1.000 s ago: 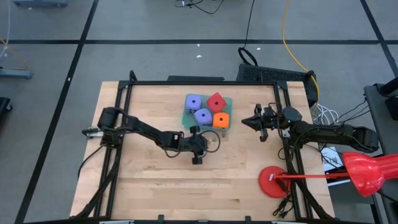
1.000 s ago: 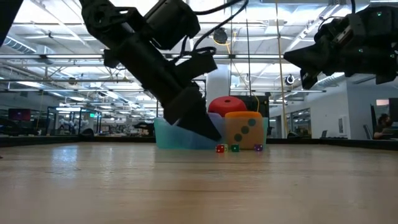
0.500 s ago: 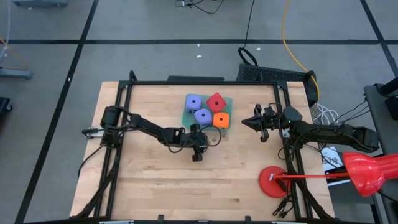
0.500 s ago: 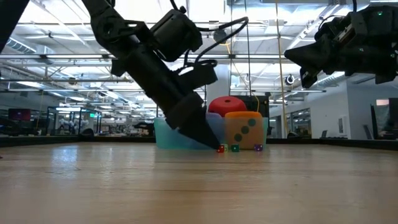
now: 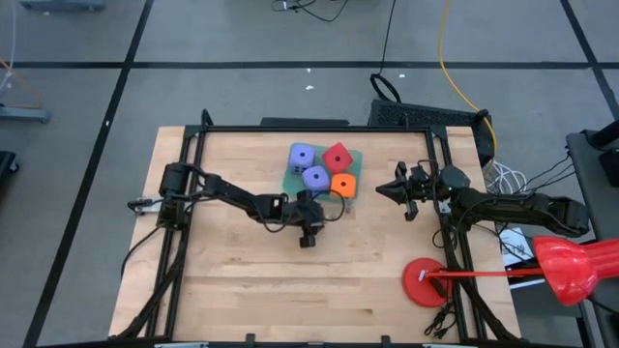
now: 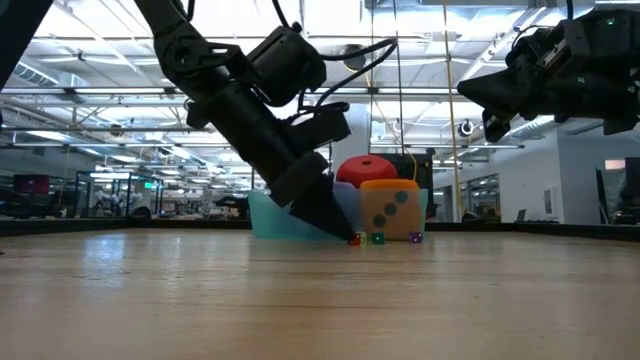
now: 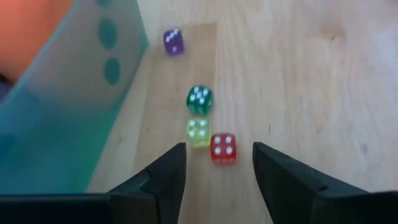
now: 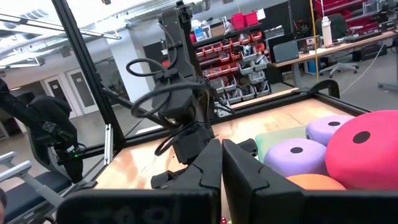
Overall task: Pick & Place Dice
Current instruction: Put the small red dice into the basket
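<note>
The left gripper [image 7: 217, 163] stands open and empty, fingertips low over the table [image 5: 232, 271], straddling a small red die [image 7: 222, 148]. Yellow [image 7: 198, 132], green [image 7: 199, 99] and purple [image 7: 173, 42] dice lie toward twelve o'clock beside the teal tray [image 7: 68, 106]. The right gripper [image 5: 398, 190] waits closed at three o'clock.

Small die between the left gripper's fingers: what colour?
Red, with white pips; left wrist view shows it best.

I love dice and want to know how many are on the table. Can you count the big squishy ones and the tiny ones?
Big soft dice: 4 (purple, purple, red, orange)
Tiny dice: 4 (purple, green, yellow, red)
Total: 8
</note>
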You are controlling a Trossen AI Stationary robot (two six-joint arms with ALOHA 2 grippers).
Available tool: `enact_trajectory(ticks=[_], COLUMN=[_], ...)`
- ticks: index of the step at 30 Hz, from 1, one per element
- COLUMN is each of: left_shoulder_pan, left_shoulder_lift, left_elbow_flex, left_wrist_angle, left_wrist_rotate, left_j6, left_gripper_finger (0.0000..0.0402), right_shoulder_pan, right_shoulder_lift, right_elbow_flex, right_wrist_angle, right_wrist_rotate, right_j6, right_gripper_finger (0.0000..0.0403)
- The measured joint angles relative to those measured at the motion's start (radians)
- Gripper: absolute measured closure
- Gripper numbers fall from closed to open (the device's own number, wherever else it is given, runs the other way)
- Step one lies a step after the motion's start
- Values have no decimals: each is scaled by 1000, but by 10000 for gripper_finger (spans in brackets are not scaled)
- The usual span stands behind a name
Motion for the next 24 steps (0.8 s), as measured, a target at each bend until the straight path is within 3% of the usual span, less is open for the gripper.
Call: enact_trajectory(ticks=[3, 24], left_shoulder_pan=[7, 7], left_shoulder_lift=[0, 25], left_elbow_flex=[0, 0], left_wrist_angle=[21, 25], left_wrist_rotate=[38, 39], left_j6=[15, -7], left_gripper_finger=[206, 206], right_shoulder_pan=[0, 0], right_shoulder_lift=[0, 0], right_elbow_flex=[0, -1], right_wrist_angle=[0, -2], right_wrist_rotate=[0, 1], right_j6=[-1, -8], right_gripper_finger=[399, 399])
